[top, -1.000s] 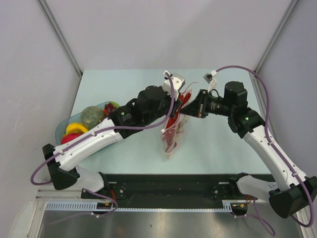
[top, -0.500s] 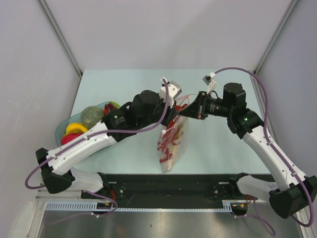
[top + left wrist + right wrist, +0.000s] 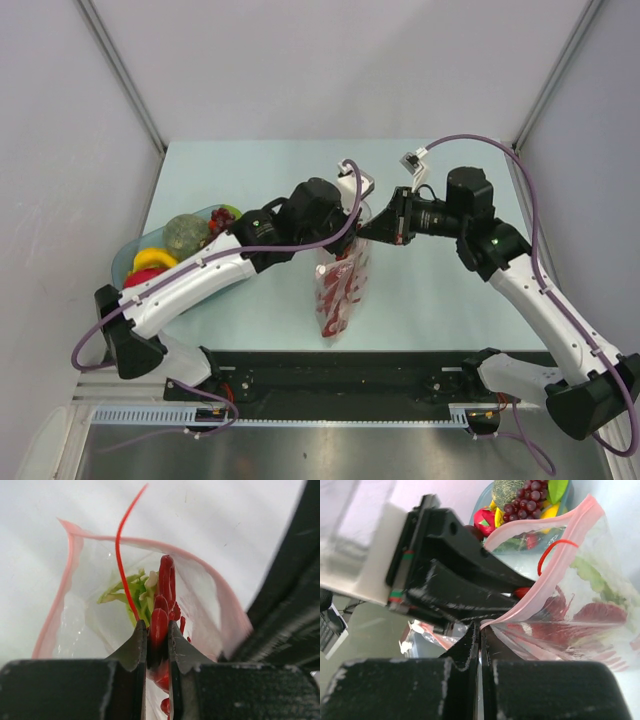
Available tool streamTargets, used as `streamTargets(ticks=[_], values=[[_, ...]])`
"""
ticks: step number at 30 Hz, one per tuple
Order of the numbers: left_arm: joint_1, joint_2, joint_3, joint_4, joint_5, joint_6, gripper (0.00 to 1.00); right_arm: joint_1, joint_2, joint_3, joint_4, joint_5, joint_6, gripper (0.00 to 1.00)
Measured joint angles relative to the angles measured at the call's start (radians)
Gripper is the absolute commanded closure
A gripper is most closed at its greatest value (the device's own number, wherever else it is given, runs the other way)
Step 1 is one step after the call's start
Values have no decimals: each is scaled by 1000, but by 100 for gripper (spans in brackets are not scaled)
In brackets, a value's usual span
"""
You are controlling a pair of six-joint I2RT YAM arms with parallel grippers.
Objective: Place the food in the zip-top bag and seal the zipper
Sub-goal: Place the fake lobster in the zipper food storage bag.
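The clear zip-top bag [image 3: 337, 295] hangs upright at mid table with its mouth open. Its pink zipper [image 3: 67, 575] rings the mouth, also in the right wrist view [image 3: 555, 577]. My left gripper [image 3: 157, 630] is shut on the red lobster [image 3: 162, 600], held in the bag's mouth; in the top view it [image 3: 352, 218] is over the bag's top. A pale green celery stalk [image 3: 127, 587] lies inside the bag. My right gripper [image 3: 480, 627] is shut on the bag's mouth edge, at the bag's upper right [image 3: 372, 232].
A translucent blue-green dish [image 3: 128, 260] at the left table edge holds a dark red grape bunch [image 3: 527, 500], yellow and red vegetables [image 3: 150, 262] and a green round piece [image 3: 185, 233]. Grey walls stand on both sides and a black rail [image 3: 400, 385] runs along the near edge.
My left gripper with the lobster moved down into the bag's mouth. The bag's lower end swung left and then settled more upright. The right gripper kept its hold.
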Motion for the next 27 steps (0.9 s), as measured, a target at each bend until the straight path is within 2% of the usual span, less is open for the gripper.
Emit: streamTargets(ticks=[13, 14, 15, 17, 18, 20, 23, 27], values=[[50, -13, -16, 7, 19, -26, 98, 21, 0, 55, -30, -1, -58, 100], [54, -13, -19, 7, 19, -26, 93, 23, 0, 55, -31, 1, -63, 100], [58, -13, -20, 5, 19, -26, 76, 25, 0, 55, -34, 2, -69, 100], [62, -13, -20, 1, 27, -24, 53, 27, 0, 55, -39, 6, -81, 100], [64, -13, -20, -3, 31, -19, 35, 27, 0, 55, -40, 6, -89, 100], [72, -14, -20, -44, 53, -10, 19, 27, 0, 63, -32, 5, -101, 100], [93, -32, -20, -67, 73, 3, 8, 29, -5, 78, -24, -11, -133, 100], [114, -113, 0, -80, 105, 29, 0, 29, 3, 97, -10, -14, -165, 100]])
